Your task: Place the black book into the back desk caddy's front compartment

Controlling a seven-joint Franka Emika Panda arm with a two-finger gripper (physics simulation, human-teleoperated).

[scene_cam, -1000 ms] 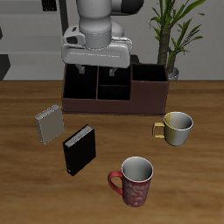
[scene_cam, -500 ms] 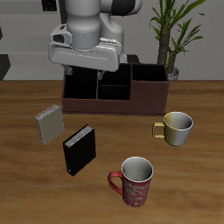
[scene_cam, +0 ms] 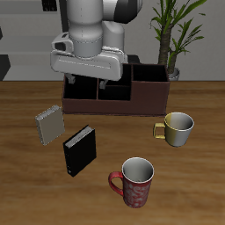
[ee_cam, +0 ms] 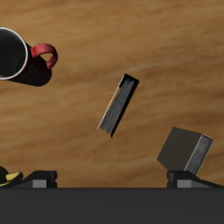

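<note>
Nearest the desk's (scene_cam: 26, 202) front edge stands a red patterned mug (scene_cam: 134, 182), upright, its handle turned toward the black book; the wrist view shows the same mug (ee_cam: 16, 56) with its dark hollow and red handle. Just behind it and to one side stands the black book (scene_cam: 79, 150), upright on the wood with its long axis running diagonally: one short end toward the front edge, the other angled back toward the caddy. From the wrist camera the black book (ee_cam: 118, 106) appears as a narrow dark slab with a pale page edge along one long side. Beside it, a little farther back and well clear of it, stands a grey book (scene_cam: 49, 124), upright on a similar diagonal. A gold mug (scene_cam: 176, 129) stands apart at the other side of the desk. Farther back sits the back desk caddy (scene_cam: 148, 98), with a potted plant (scene_cam: 170, 31) behind it. Above the caddy hangs the gripper (scene_cam: 88, 84), fingers spread and holding nothing, well behind and above the black book.
</note>
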